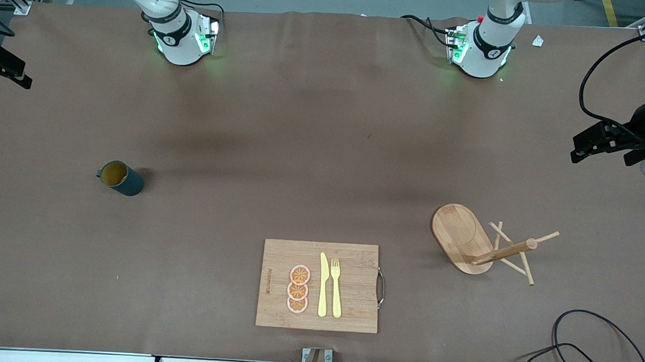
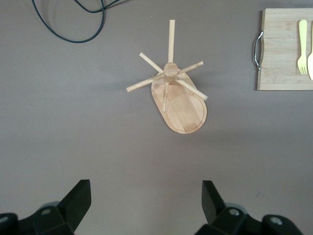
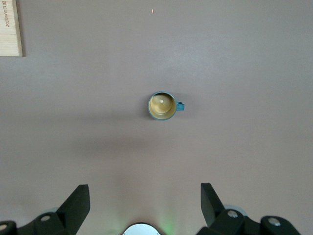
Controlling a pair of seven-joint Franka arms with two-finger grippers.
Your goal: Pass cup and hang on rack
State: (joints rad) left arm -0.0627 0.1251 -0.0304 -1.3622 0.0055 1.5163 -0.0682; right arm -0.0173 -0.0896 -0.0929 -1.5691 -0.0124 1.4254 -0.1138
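Nothing is done yet — the cup (image 1: 120,177) sits ungrasped, the rack (image 1: 482,243) apparently bare; left gripper (image 2: 146,200) and right gripper (image 3: 145,200) are held agape, high above.

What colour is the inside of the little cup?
Yellowish-tan inside the dark teal cup; it shows best in the right wrist view.

Only one piece of lettering shows — a dark brand mark burned into the cutting board (image 1: 318,285), running along the short edge toward the right arm's end of the table, beside the orange slices (image 1: 298,289). Its letters cannot be made out; the right wrist view catches just the tail of it — equally unreadable.
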